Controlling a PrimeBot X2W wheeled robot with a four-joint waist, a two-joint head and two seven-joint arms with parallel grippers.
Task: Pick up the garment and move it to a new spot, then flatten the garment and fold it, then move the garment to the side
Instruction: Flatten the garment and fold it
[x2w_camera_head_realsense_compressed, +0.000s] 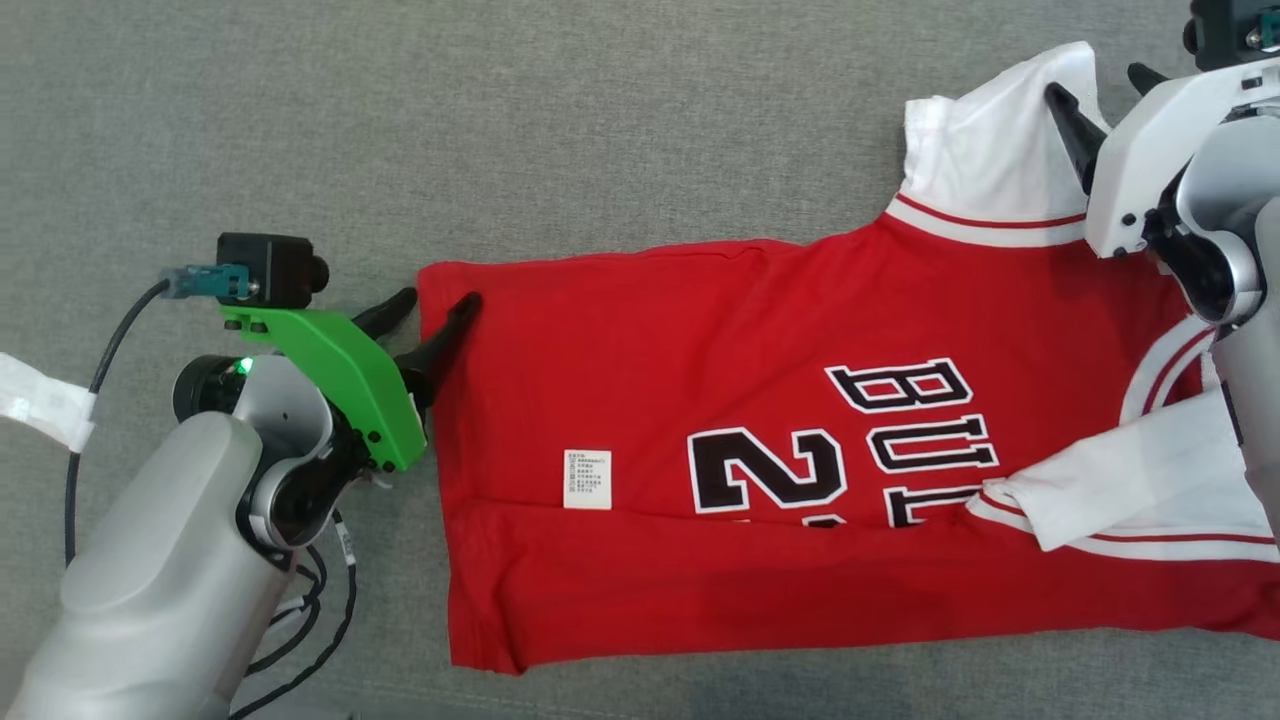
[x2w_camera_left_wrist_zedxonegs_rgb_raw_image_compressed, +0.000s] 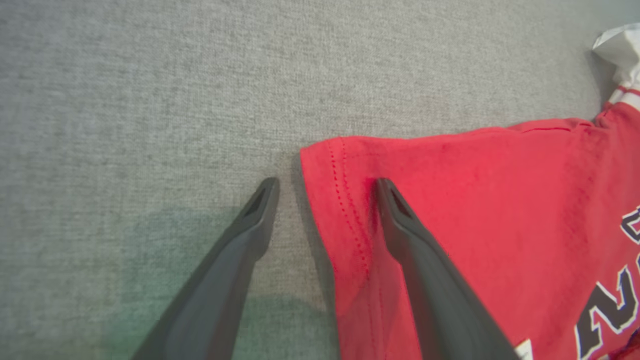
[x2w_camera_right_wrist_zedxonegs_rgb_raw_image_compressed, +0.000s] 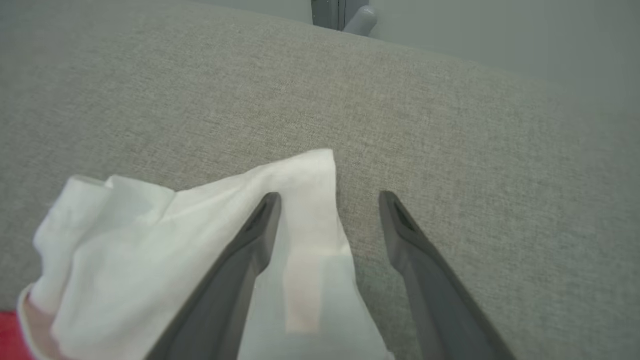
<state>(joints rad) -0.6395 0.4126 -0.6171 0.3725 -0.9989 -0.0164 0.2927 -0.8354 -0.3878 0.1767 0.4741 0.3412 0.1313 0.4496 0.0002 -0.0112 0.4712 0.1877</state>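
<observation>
A red jersey (x2w_camera_head_realsense_compressed: 640, 340) with white sleeves lies spread on a grey cloth surface (x2w_camera_head_realsense_compressed: 300, 120), its hem (x2w_camera_left_wrist_zedxonegs_rgb_raw_image_compressed: 345, 200) toward the robot's left and its shoulders toward the right. The strip along its near long edge is folded up over the front and covers part of the black and white lettering (x2w_camera_head_realsense_compressed: 900, 400). A small white label (x2w_camera_head_realsense_compressed: 587, 479) sits just above that fold line. One white sleeve, the upper sleeve (x2w_camera_head_realsense_compressed: 990, 160), points away from the robot at the far right. The lower sleeve (x2w_camera_head_realsense_compressed: 1130, 480) lies across the red cloth near the fold. The left gripper (x2w_camera_head_realsense_compressed: 438, 300) is at the far corner of the hem with its two dark fingers spread wide. One finger is over the bare grey surface just beside the hem and the other over the red cloth, so the edge runs between them and nothing is clamped. The right gripper (x2w_camera_head_realsense_compressed: 1095, 82) is at the upper sleeve, its fingers likewise wide apart. One finger is over the white cloth and the other over the grey surface beside the sleeve's edge, gripping nothing
</observation>
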